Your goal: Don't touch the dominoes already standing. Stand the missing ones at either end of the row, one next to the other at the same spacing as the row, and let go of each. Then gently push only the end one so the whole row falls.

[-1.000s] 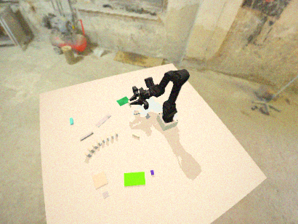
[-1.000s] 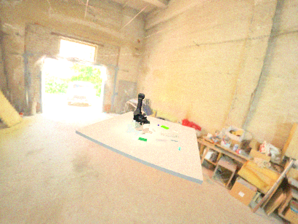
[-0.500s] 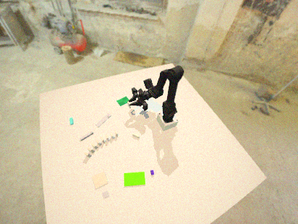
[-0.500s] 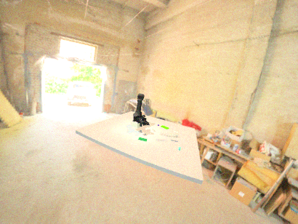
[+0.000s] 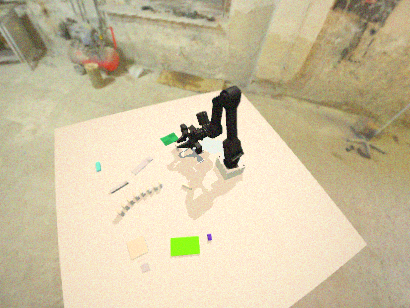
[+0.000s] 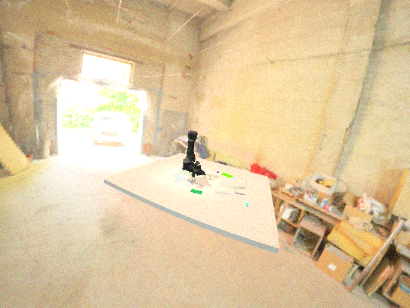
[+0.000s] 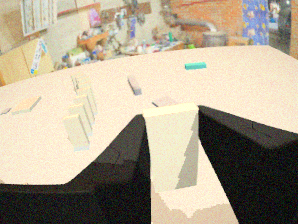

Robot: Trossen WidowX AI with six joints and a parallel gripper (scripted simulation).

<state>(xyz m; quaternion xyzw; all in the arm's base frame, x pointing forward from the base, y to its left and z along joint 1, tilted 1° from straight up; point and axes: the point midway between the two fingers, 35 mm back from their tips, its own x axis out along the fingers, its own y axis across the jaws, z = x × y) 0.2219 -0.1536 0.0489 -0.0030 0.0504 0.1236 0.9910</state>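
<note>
My gripper [image 5: 178, 143] [image 7: 169, 117] is shut on a cream domino [image 7: 172, 145], held upright between the fingertips. The domino is hidden by the fingers in the top view. Several cream dominoes stand in a slightly curved row [image 7: 75, 131], ahead and to the left of the gripper in the wrist view and well apart from it. The top view shows the same row left of the arm. Another small cream domino [image 5: 187, 187] seems to lie flat between the row and the arm base. The exterior view is too distant to show the fingers.
A dark bar [image 5: 119, 187] [image 7: 134, 85] and a pale flat bar [image 5: 142, 166] lie beyond the row. A teal block [image 5: 98, 166] [image 7: 195, 66] is farther out. A green plate [image 5: 169, 139] is near the gripper. A lime plate [image 5: 185, 246], purple block [image 5: 209, 237] and beige plate [image 5: 137, 248] lie on the row's other side.
</note>
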